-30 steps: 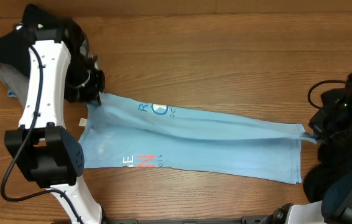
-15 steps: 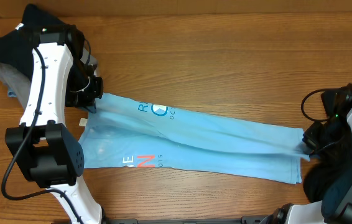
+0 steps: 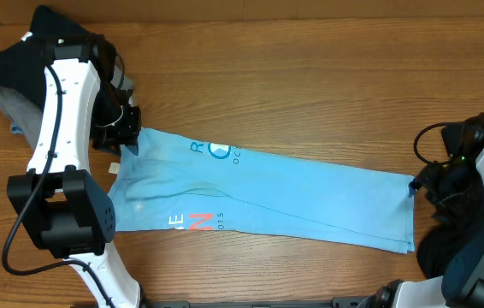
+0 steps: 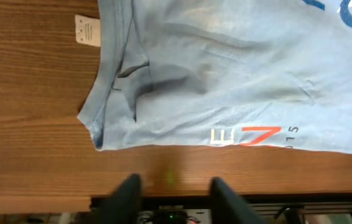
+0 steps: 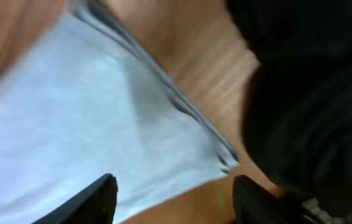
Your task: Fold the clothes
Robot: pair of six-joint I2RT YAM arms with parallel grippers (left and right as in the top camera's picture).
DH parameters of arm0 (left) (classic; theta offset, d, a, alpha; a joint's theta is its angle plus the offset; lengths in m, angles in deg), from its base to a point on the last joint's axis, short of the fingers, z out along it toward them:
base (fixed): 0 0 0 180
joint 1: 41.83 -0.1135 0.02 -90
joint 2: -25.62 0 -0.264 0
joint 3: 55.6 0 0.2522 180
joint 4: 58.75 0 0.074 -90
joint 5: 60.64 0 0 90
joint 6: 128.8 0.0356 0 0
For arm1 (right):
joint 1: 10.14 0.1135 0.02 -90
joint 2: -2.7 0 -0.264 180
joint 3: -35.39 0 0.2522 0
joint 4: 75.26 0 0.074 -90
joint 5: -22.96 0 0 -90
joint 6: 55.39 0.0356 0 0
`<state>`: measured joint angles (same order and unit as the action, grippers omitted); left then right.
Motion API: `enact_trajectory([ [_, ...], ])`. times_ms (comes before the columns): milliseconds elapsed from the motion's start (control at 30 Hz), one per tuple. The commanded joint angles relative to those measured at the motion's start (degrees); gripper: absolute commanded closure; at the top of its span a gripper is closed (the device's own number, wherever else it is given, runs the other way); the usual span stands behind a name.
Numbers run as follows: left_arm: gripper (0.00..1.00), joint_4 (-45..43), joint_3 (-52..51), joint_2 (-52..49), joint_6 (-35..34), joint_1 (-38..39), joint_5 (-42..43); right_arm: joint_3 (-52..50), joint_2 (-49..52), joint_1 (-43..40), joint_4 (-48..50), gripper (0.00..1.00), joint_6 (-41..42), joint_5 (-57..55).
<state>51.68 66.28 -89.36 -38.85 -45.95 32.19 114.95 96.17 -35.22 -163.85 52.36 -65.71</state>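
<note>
Overhead, twelve o'clock at the top: the light blue T-shirt [image 3: 259, 192] lies flat in a long band across the wooden table [image 3: 310, 77], running from about ten o'clock down to four o'clock, collar end at the left, hem at the right. The left gripper [image 3: 129, 137] hangs right at the shirt's upper-left corner. Its white arm crosses in front there, so contact at that corner cannot be judged from above. In the wrist view that gripper [image 4: 175, 180] has both fingers partly open, with bare wood between them and no cloth in its grasp. The shirt sits toward twelve o'clock of the fingers, collar [image 4: 111, 74] rumpled and a small white label [image 4: 88, 28] poking out onto the wood. The red-orange letters [image 4: 260, 134] run along the near fold. Over at three o'clock, the right gripper [image 3: 420, 181] sits just beside the hem. Its own camera is blurred, but this gripper [image 5: 175, 183] is gaping, fingers far apart, with the blue cloth spread beyond them and nothing pinched. Crowding that side is a black heap [image 5: 313, 93], soft-looking, lying just beside the shirt's hem corner; from above it shows at five o'clock [image 3: 439, 248], partly under the right arm. Up at ten o'clock, a dark pile of clothes [image 3: 11, 60] sits on a grey garment [image 3: 2, 103], behind the left arm and apart from the shirt. A blue ring print [image 3: 219, 151] shows near the shirt's upper edge.
</note>
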Motion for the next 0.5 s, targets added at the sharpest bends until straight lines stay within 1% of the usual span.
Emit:
enact_trajectory([
  [0,0.57,0.17,-0.17,1.11,0.26,0.39,0.61,-0.09,-1.42,-0.17,1.14,0.36,-1.51,4.44],
  [67,0.61,0.17,-0.17,1.11,0.59,0.57,3.28,-0.09,-1.42,-0.17,1.75,0.36,-1.53,5.25],
  [167,0.6,0.13,-0.17,1.11,3.48,2.23,8.83,-0.09,-1.42,-0.17,2.4,0.34,-1.51,5.29],
  [300,0.57,-1.55,-0.44,1.11,3.69,7.19,7.04,-0.09,-1.42,-0.17,2.71,0.33,-1.53,5.27],
  [467,0.53,-4.28,-2.82,1.09,0.63,13.79,4.33,-0.11,-1.42,-0.17,2.71,0.32,-1.75,5.25],
])
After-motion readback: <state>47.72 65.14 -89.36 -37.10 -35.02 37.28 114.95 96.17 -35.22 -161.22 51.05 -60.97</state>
